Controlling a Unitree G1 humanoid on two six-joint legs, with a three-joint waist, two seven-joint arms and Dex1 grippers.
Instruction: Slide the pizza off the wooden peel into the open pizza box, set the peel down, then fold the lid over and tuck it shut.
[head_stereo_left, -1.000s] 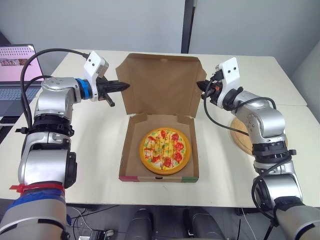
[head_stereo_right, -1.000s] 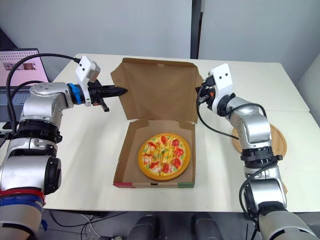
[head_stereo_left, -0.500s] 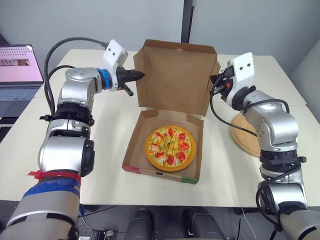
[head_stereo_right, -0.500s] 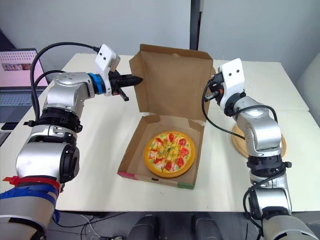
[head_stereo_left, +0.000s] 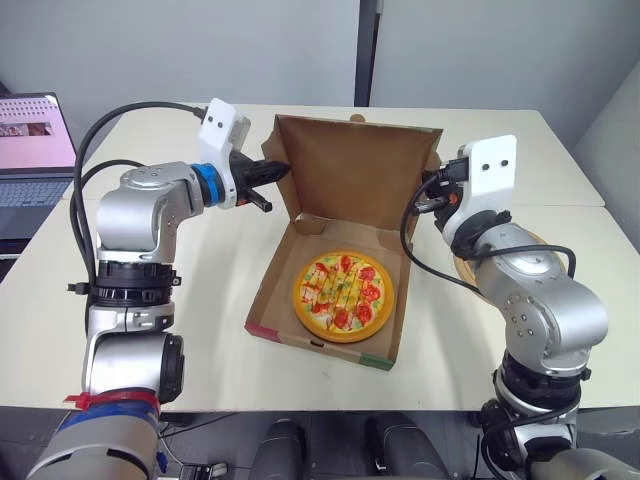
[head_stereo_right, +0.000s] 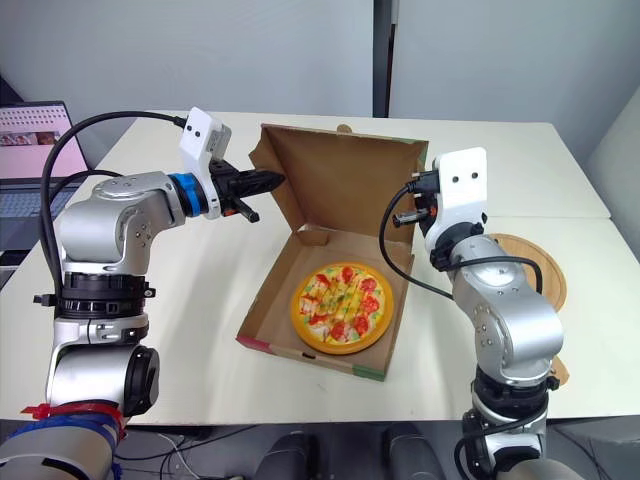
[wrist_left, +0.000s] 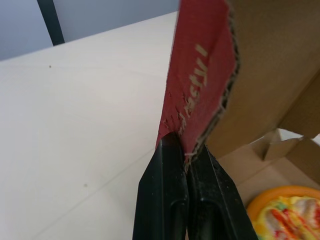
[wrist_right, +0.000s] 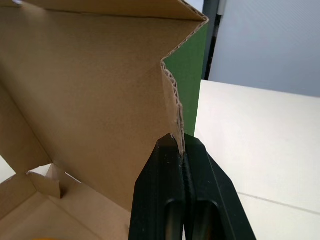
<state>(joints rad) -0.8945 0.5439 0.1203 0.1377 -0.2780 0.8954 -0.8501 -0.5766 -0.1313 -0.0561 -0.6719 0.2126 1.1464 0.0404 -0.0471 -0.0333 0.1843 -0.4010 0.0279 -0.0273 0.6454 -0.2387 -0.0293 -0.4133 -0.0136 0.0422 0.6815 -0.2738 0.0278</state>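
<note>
Pizza (head_stereo_left: 343, 296) lies inside box (head_stereo_left: 312, 341); left gripper (wrist_left: 186, 150) and right gripper (wrist_right: 181, 142) pinch opposite side edges of its raised lid (head_stereo_left: 355, 170).

The right end effector (wrist_right: 179, 143) is clamped on the corrugated side edge of the pizza box lid (wrist_right: 90, 85), one black finger against the lid's brown inner face, the other against its green outer face; white desk (wrist_right: 260, 135) lies beyond the lid

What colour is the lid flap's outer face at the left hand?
Red with pale lettering on the lid flap; the left wrist view shows it best.
</note>
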